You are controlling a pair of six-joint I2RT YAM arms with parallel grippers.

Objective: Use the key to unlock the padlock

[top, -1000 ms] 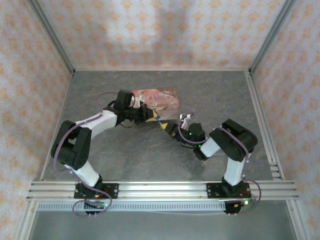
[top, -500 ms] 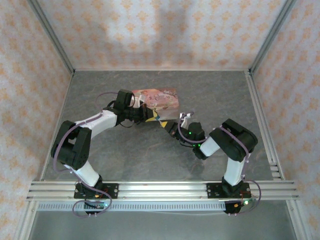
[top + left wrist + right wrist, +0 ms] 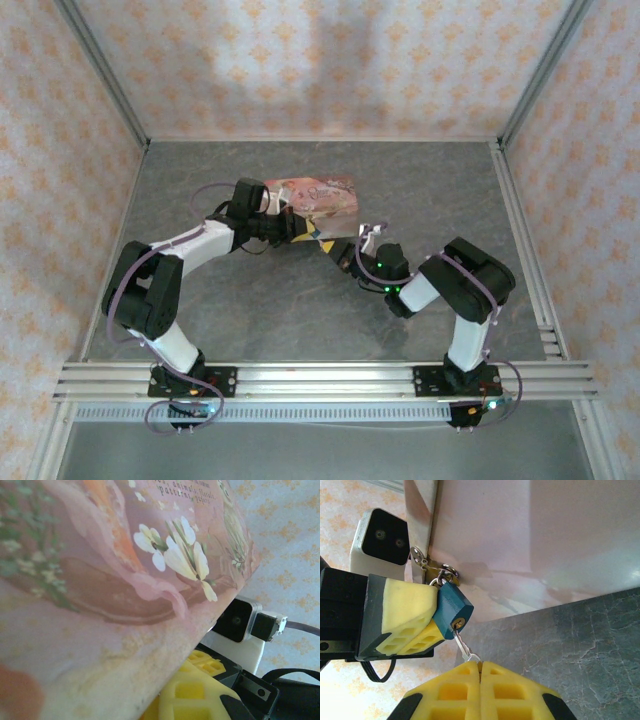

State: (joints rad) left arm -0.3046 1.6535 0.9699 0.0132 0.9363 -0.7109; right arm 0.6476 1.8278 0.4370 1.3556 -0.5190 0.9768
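Observation:
The teal padlock hangs by its shackle from the metal hasp of the pink tin. My left gripper is shut on the padlock's body, its yellow fingers to the left of it. The thin silvery key has its tip in the keyhole at the padlock's lower end. My right gripper is shut on the key's head, just below the padlock. From above, both grippers meet at the pink tin's near edge.
The pink tin lies close against the left wrist camera, with a yellow finger under its edge. Grey table is free in front of the arms. Papered walls and metal posts enclose the table.
The right wrist has shifted very slightly near the padlock. The left arm and the tin have stayed in place.

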